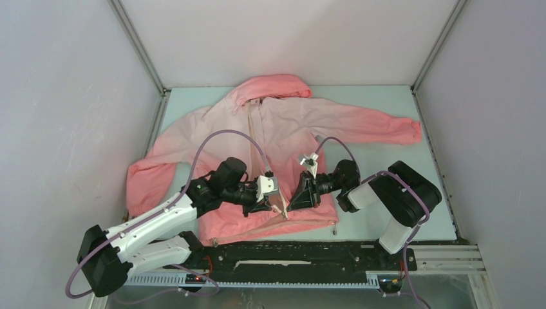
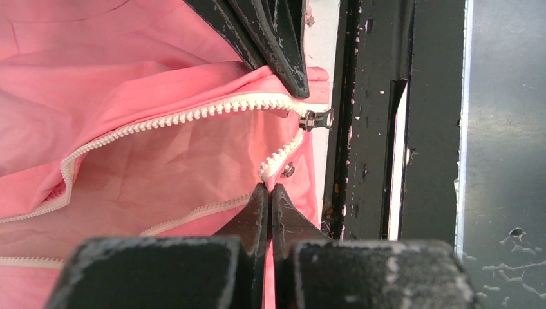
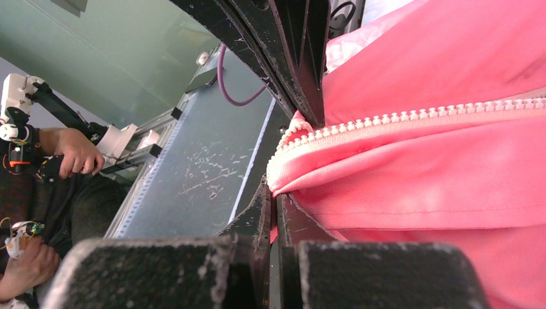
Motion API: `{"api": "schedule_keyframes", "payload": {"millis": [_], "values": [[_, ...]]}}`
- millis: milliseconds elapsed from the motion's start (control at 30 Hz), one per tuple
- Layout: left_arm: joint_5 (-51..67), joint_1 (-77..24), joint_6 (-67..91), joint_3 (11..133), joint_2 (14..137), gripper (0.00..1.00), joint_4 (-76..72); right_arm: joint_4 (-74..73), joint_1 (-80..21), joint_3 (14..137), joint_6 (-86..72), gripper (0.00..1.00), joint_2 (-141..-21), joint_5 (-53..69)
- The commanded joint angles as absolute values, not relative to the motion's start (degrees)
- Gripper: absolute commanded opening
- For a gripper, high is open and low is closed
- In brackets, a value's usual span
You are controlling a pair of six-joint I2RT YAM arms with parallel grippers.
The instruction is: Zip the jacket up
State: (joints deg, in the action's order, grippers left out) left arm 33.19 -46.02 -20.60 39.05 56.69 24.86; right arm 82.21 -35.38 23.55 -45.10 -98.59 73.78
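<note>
The pink hooded jacket point(image 1: 283, 122) lies spread on the table, hood at the far side, hem near the arms. Its whitish zipper point(image 2: 193, 116) is open above the hem, and the metal slider point(image 2: 315, 120) joins its two sides at the bottom. My left gripper point(image 1: 275, 207) is shut on the jacket's hem edge point(image 2: 283, 174) by the lower zipper tape. My right gripper point(image 1: 291, 205) is shut on the other front edge point(image 3: 290, 180), just under its zipper teeth point(image 3: 399, 119). Both grippers meet at the hem's centre.
A black rail point(image 1: 309, 254) runs along the table's near edge, right below the hem. Grey walls enclose the table on three sides. A person's hands point(image 3: 77, 151) with control handles show beyond the near edge in the right wrist view.
</note>
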Motion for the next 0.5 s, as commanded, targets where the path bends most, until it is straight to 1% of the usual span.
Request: {"api": "schedule_keyframes", "payload": {"millis": [0,467], "values": [[36.5,-45.79,-21.28,40.86,56.68,0.0,24.02,86.8,-35.34,25.2,-45.19,0.0,-99.22,74.52],[38.22,-45.75,-21.47,41.56,58.77,0.0,24.28,86.75,-35.42,25.59,-45.52,0.0,-99.3,74.66]]}}
